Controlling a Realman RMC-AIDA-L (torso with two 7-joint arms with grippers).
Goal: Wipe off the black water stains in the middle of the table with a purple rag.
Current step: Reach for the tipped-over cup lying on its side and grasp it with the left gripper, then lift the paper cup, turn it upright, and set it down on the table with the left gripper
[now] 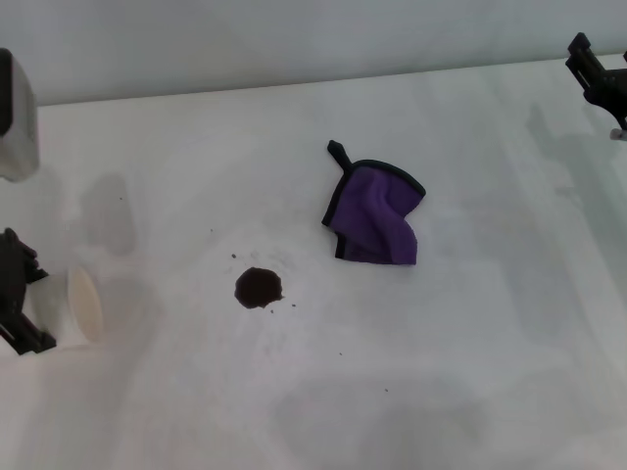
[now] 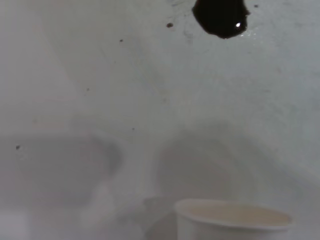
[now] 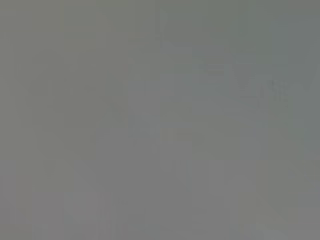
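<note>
The purple rag (image 1: pixel 375 217) lies crumpled on the white table (image 1: pixel 470 372), right of centre, its black loop pointing to the far side. The black water stains (image 1: pixel 259 287) are a small dark blot left of the rag and nearer to me, with tiny specks around it; the left wrist view shows the black water stains (image 2: pixel 220 17) glossy. My left gripper (image 1: pixel 22 299) is at the left edge, open beside a cream paper cup (image 1: pixel 82 305) tipped with its mouth toward the blot. My right gripper (image 1: pixel 594 70) hangs at the far right corner, well away from the rag.
The paper cup (image 2: pixel 232 220) fills the near part of the left wrist view. A grey part of my left arm (image 1: pixel 15 117) hangs over the far left of the table. The right wrist view shows only plain grey.
</note>
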